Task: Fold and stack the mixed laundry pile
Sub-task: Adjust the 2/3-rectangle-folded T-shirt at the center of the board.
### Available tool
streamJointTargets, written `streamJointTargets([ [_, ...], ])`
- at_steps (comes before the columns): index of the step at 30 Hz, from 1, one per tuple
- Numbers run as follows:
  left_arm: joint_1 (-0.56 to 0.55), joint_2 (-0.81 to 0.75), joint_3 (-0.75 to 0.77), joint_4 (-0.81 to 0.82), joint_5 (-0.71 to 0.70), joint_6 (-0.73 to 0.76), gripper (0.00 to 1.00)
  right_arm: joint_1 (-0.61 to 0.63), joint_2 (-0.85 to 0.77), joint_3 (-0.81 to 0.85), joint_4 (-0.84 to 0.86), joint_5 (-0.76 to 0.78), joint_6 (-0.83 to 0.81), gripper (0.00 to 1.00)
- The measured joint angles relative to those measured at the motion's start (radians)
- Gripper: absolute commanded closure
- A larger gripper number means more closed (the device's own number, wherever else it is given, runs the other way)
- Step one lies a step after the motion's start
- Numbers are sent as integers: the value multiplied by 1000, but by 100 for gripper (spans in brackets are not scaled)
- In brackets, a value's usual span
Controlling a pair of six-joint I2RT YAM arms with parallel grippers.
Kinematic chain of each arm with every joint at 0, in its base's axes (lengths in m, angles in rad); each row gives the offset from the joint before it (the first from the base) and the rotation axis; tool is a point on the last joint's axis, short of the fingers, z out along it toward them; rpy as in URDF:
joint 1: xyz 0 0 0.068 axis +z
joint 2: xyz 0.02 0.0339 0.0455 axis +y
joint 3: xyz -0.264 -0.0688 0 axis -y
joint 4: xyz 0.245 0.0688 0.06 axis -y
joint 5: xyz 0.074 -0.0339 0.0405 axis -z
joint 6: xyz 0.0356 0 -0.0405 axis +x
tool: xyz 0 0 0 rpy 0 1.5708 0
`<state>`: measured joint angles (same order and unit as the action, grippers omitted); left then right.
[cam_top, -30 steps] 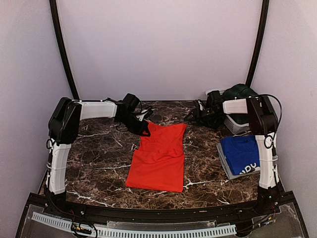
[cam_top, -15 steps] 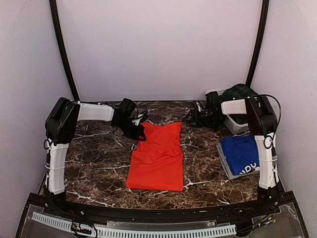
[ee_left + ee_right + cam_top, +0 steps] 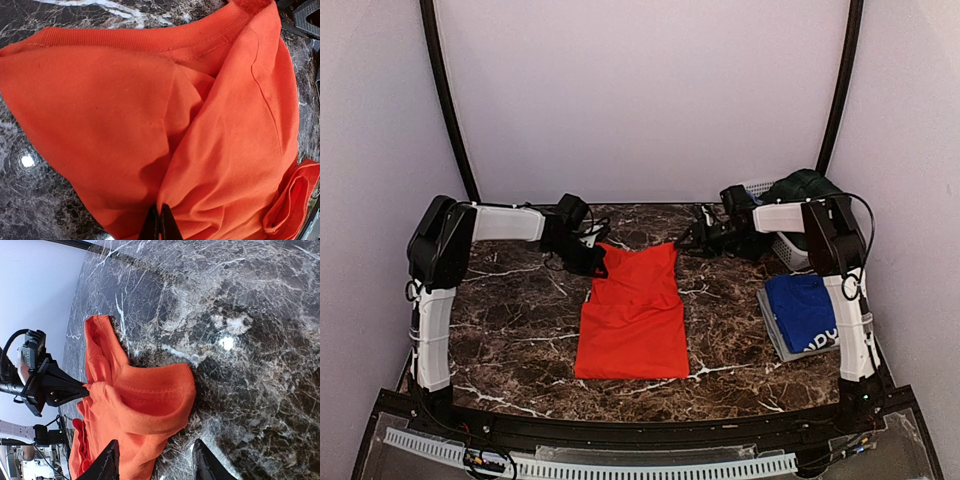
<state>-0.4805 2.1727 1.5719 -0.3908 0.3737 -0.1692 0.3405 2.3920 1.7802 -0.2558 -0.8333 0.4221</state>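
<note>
Top external view: the red-orange T-shirt [image 3: 633, 320] lies flat at the middle of the table [image 3: 515, 320], running front to back. The left arm reaches forward and inward. The left gripper [image 3: 598, 266] is clamped on the shirt's far left corner, where the fabric bunches at its tips. The right arm stretches leftward along the far edge. The right gripper [image 3: 695, 238] is partly parted over the far right corner, with nothing gripped.
</note>
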Motion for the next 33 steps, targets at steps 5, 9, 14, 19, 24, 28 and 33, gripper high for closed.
streamJointTargets([
  [5, 0, -45, -9, 0, 4, -5, 100, 6, 47, 55, -13, 0, 0, 55],
  [9, 1, -96, -29, 9, 5, -18, 100, 13, 68, 84, -28, 0, 1, 55],
  [14, 4, -114, -76, 31, -2, -46, 100, 25, 68, 96, -31, 0, 1, 55],
  [19, 18, -113, -111, 26, -39, -75, 100, 27, 68, 100, -37, 0, 1, 56],
  [24, 23, -112, -106, 8, -97, -90, 100, 32, 69, 111, -37, 0, 1, 56],
  [28, 23, -112, -103, -10, -114, -97, 88, 39, 79, 123, -37, 0, 1, 56],
  [33, 26, -115, -109, -21, -135, -114, 73, 48, 85, 123, -40, -1, 1, 56],
])
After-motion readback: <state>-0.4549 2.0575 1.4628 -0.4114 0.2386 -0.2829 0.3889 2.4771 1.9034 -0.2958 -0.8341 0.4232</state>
